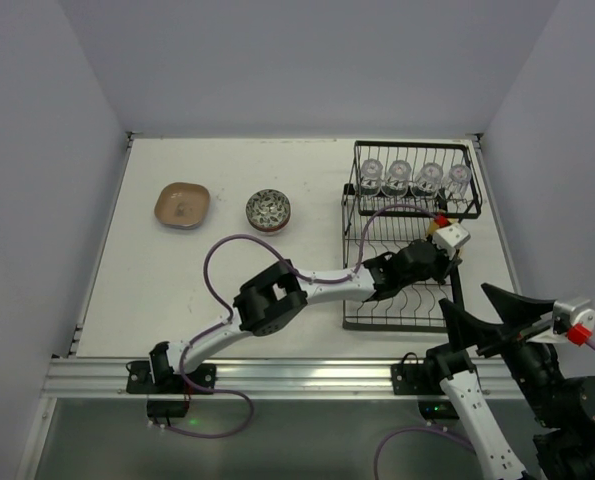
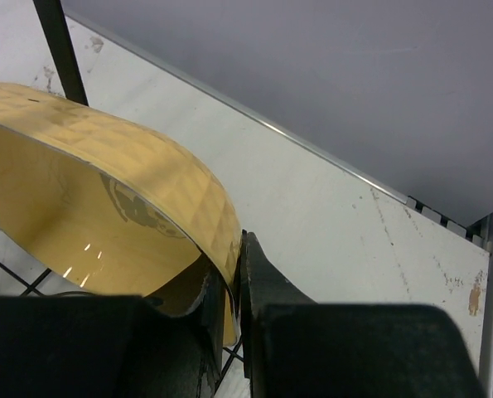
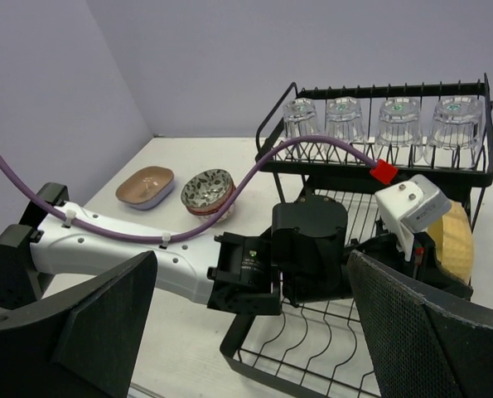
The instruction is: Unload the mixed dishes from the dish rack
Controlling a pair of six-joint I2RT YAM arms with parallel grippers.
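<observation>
- The rack [image 1: 397, 325] is seen at 3 o'clock on the table [image 1: 177, 290] in the top view.
- The yellow plate [image 2: 105, 166] is found on edge over the wires of the rack's lower tier, at its right end. Whether it rests on those wires cannot be told.
- In the right wrist view the plate [image 3: 455, 236] is seen at 3 o'clock, partly hidden behind the left wrist's white camera.
- The left gripper [image 2: 234, 282] is closed narrow on the plate's rim, with one finger pressed to the inner face and the other to the outer face.
- In the left wrist view the plate is seen spreading away from the jaws toward 10 o'clock.
- The left arm [image 1: 317, 290] is laid from its base across the table and into the rack.
- Four glasses [image 1: 399, 178] are lined in a row on the upper shelf, at about 12 o'clock from the left gripper.
- The right gripper [image 1: 467, 298] is held wide and empty at the rack's near right corner. It is at 5 o'clock from the held plate and apart from it.
- The brown plate [image 1: 183, 205] and the bowl [image 1: 268, 209] are set side by side on the table at 10 and 11 o'clock, well apart from both grippers.
</observation>
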